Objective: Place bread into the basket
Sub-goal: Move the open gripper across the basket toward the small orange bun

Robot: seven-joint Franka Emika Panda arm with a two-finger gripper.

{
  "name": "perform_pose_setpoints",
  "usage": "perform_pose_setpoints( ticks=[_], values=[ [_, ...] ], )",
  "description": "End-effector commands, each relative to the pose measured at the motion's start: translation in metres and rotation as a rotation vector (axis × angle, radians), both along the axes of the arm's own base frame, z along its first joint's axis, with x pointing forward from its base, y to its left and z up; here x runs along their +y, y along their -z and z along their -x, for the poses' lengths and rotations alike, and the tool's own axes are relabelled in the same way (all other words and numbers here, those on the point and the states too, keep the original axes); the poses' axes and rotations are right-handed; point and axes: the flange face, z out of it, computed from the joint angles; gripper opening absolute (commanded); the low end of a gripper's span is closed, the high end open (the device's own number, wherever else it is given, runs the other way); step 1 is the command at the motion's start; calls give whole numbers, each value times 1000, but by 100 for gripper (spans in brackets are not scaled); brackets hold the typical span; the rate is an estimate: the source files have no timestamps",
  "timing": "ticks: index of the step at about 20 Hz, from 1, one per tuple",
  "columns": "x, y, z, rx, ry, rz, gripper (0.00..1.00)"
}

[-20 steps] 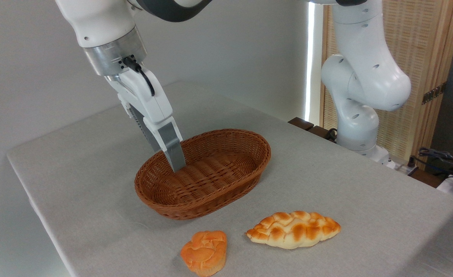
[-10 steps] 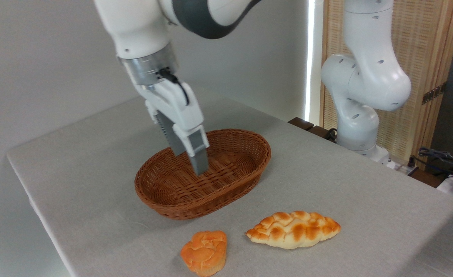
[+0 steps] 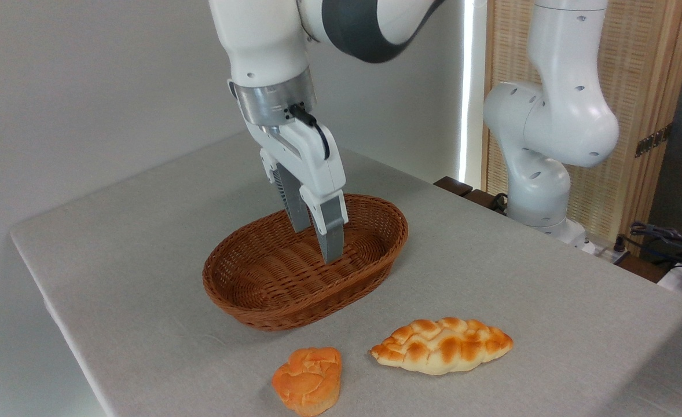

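A white robot arm with a grey band at its wrist is reaching down from the top of the picture, and its pincer (image 3: 318,231) is hanging over the middle of an oval, shallow, reddish-brown woven wicker basket (image 3: 242,301) that is sitting near the centre of a worktop (image 3: 520,278) covered in pale grey cloth. The pincer is carrying nothing; two grey fingers (image 3: 332,229) are showing with a wide gap between them, one partly behind the other. The basket is holding nothing, its open side facing up, which is leaving it ready to receive food from above. The bread, a small, roundish, deep orange-golden bun with a folded, rose-like top (image 3: 308,380), is lying on the cloth near the front edge of the worktop, in front of the basket and apart from it, untouched. Just to its right a longer, paler braided loaf with pointed ends (image 3: 442,345) is lying lengthwise, close to the bun but not touching it. Because the pincer is well apart from the bun, the pick-up appears not yet begun; the arm would likely need to travel forward and lower onto the bun.
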Motion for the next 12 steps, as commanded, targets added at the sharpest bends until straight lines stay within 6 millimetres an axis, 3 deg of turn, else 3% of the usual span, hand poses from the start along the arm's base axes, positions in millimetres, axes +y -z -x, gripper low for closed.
perform_pose_setpoints(
  ticks=[1,2,4,9,12],
  values=[
    [14,18,8,-30,27,-34,100],
    [29,22,8,-40,20,-46,100],
    [38,31,10,-37,11,-52,100],
    [95,29,7,-95,12,-49,100],
    [97,33,-11,-192,26,-65,100]
  ],
)
